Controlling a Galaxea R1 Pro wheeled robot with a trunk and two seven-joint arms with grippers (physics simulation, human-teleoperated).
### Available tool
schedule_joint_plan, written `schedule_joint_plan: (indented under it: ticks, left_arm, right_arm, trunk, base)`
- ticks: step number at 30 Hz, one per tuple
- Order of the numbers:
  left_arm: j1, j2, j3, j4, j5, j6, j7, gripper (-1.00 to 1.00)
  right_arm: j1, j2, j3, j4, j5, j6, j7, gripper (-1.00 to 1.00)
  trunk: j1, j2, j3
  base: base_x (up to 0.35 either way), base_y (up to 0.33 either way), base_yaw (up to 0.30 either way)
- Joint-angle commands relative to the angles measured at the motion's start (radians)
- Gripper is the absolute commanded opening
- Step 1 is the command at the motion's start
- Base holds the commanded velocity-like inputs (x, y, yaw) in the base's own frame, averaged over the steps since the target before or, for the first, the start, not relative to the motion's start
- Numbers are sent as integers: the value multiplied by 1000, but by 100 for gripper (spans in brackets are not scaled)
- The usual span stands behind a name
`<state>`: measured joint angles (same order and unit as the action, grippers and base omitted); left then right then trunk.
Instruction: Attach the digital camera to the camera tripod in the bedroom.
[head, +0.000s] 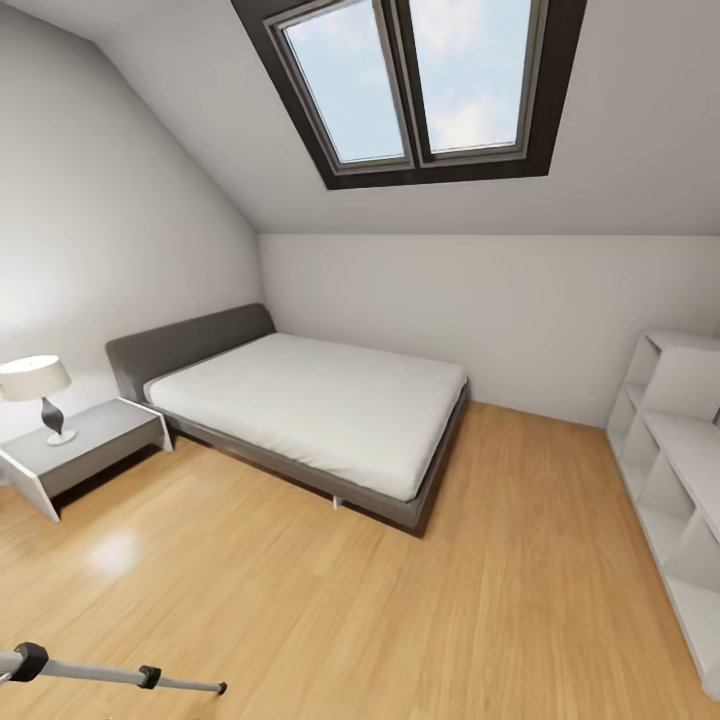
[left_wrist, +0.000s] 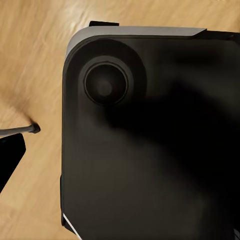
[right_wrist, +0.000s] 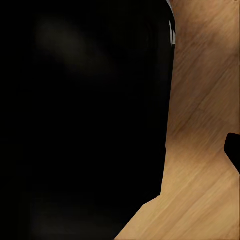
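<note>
The bedroom (head: 300, 560) has a wood floor, a low grey bed (head: 310, 410) against the far wall under a skylight (head: 420, 80), a nightstand (head: 85, 450) with a lamp (head: 40, 395), and white shelves (head: 670, 470). One silver leg of the tripod (head: 110, 675) lies across the floor's near left corner. I cannot tell either claw's state.

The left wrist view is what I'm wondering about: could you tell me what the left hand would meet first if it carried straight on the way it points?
Most likely the robot's own dark base, which lies directly ahead over the wood floor; depth is unclear. A tripod leg foot sits off to one side.
</note>
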<state>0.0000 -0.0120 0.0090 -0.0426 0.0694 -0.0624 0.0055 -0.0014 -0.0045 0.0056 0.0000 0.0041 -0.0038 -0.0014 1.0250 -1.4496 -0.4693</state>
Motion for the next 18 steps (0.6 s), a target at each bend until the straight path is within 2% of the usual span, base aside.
schedule_joint_plan:
  ticks: [1, 18]
  left_arm:
    - [0, 0, 0, 0, 7, -2, 1, 100]
    - [0, 0, 0, 0, 7, -2, 1, 100]
  right_arm:
    - [0, 0, 1, 0, 0, 0, 0, 100]
    - [0, 0, 1, 0, 0, -1, 0, 100]
  trunk:
    - [0, 0, -1]
    - [0, 0, -1]
  base:
    - [8, 0, 147]
    - [2, 0, 243]
